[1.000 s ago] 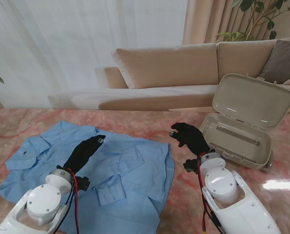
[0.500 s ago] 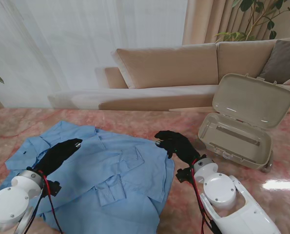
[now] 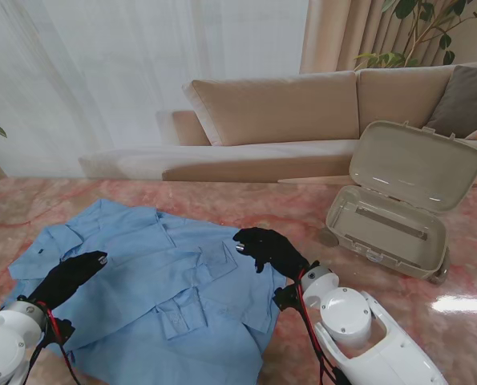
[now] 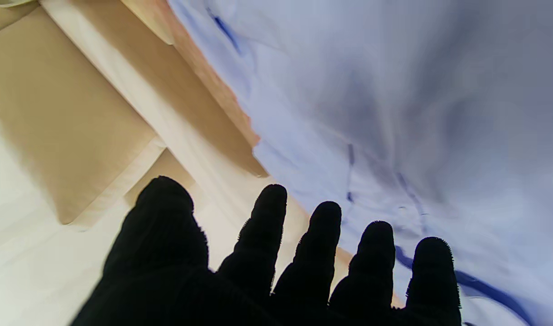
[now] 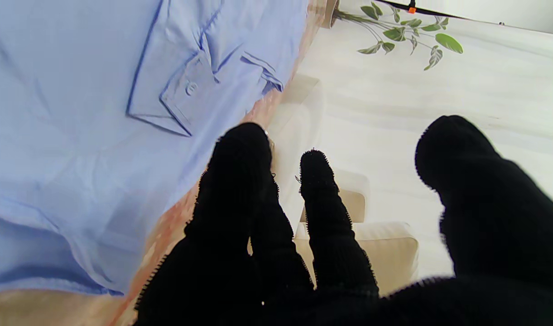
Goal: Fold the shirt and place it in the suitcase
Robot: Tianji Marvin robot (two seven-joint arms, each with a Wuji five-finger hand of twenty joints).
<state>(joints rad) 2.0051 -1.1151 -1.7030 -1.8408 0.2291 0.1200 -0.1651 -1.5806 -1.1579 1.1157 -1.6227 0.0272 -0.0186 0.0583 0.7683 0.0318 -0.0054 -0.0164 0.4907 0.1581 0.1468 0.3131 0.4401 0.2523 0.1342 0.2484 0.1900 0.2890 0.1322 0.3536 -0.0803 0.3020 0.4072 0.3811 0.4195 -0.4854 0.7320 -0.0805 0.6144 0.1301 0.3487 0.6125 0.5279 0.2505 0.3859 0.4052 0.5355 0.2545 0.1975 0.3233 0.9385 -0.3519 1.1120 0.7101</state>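
Observation:
A light blue shirt lies spread and rumpled across the left half of the pink marble table. My black-gloved left hand hovers over the shirt's left side, fingers apart and empty; its wrist view shows the fingers spread above blue cloth. My right hand is over the shirt's right edge, fingers loosely curled and holding nothing. In the right wrist view a buttoned cuff lies beyond the fingers. The beige suitcase stands open at the right, lid up.
A beige sofa runs behind the table's far edge, with a potted plant at the back right. Bare marble lies between the shirt and the suitcase.
My left hand has drawn back toward me and leftward over the shirt. My right hand has moved left, from beside the suitcase to above the shirt's right edge.

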